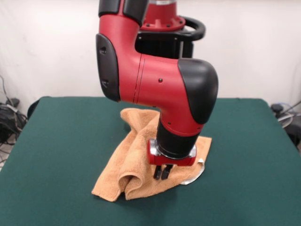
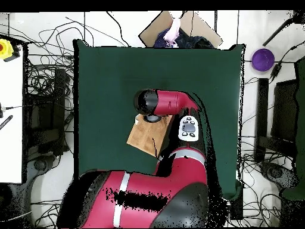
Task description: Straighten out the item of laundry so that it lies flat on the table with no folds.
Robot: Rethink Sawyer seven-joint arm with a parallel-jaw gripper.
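Claw [image 1: 163,173] fingers nearly together, tips poised just over the rumpled towel [image 1: 136,160] at centre frame on the green bench [image 1: 56,141] — pinching several layers risks dragging the whole bundle, deepening its folds.

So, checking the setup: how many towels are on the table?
1: an orange-tan towel, rumpled at mid-table beneath the claw. The arm hides part of it.
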